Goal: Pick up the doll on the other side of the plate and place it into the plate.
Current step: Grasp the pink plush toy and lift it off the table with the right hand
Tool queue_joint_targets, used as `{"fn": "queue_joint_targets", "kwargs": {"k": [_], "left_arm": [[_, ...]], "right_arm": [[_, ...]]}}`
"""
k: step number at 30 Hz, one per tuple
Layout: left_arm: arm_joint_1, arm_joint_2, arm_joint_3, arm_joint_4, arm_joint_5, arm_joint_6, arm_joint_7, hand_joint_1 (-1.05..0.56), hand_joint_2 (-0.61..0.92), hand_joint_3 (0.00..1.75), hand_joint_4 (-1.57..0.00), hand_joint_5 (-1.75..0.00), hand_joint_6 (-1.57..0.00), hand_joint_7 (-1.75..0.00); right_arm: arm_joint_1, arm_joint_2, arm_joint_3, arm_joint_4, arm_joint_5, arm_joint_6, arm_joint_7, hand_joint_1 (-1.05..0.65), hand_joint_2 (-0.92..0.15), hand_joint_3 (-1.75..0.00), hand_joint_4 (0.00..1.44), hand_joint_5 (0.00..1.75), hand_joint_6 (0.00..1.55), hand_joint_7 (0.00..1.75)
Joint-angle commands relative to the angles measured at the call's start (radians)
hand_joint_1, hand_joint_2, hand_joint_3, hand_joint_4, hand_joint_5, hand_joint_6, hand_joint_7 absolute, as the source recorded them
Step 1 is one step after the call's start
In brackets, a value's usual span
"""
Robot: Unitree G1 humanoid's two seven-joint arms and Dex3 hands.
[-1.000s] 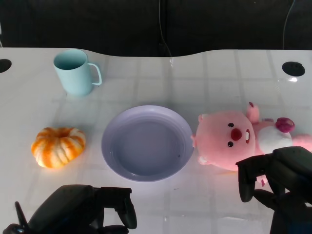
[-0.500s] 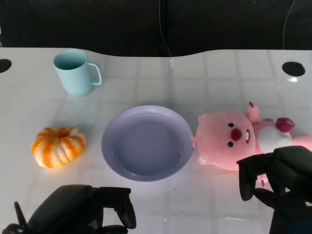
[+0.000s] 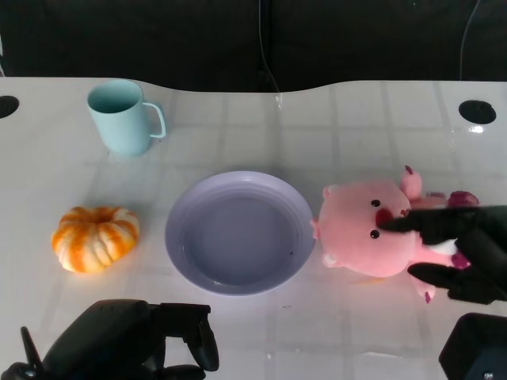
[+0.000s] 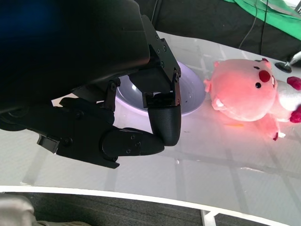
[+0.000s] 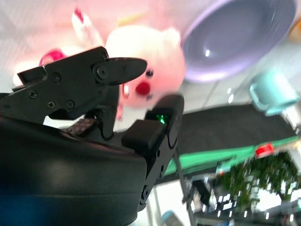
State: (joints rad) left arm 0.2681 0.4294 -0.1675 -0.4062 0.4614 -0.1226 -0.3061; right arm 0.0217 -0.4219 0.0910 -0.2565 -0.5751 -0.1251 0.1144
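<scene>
Plate [image 3: 190, 261] holds nothing; doll [image 3: 360, 229] beside rim.

Pink doll [image 3: 366, 229] beside plate [image 3: 184, 214], right hand [image 3: 459, 249] over doll

1. the doll [image 3: 368, 229] lies touching the plate [image 3: 179, 214] rim, nothing between them.
2. the plate's bowl is bare.
3. the pumpkin [image 3: 95, 237] and mug [image 3: 120, 116] stand well apart on the far side.
4. the right hand [image 3: 455, 249] reaches over the doll.

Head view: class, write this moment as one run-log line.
stage: reaching | right hand: open, over doll | left hand: idle, curled | plate: empty | doll: on table beside plate
</scene>
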Motion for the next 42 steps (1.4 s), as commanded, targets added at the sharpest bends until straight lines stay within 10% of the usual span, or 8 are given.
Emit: {"fn": "queue_joint_targets", "kwargs": {"k": [1, 22, 42], "left_arm": [[0.006, 0.018, 0.008, -0.01, -0.001, 0.012, -0.015, -0.29, 0.92, 0.35, -0.63, -1.61, -0.68, -1.14], [0.013, 0.01, -0.004, -0.016, 0.016, 0.001, -0.002, -0.32, 0.92, 0.36, -0.62, -1.62, -0.66, -1.15], [0.036, 0.01, -0.005, -0.042, 0.022, 0.016, -0.01, -0.33, 0.92, 0.38, -0.61, -1.63, -0.65, -1.17]], "right_arm": [[0.0, 0.002, -0.02, -0.015, -0.011, 0.039, -0.005, -0.48, -0.87, -0.01, 0.27, 0.47, 0.36, 0.0], [-0.123, -0.036, 0.075, 0.011, -0.234, 0.34, 0.219, -0.68, -0.83, 0.0, 0.0, 0.4, 0.11, 0.01], [-0.508, 0.024, 0.353, 0.754, -0.32, 0.289, 0.104, -0.73, -0.92, -0.01, 0.39, 0.19, 0.34, 0.02]]}}
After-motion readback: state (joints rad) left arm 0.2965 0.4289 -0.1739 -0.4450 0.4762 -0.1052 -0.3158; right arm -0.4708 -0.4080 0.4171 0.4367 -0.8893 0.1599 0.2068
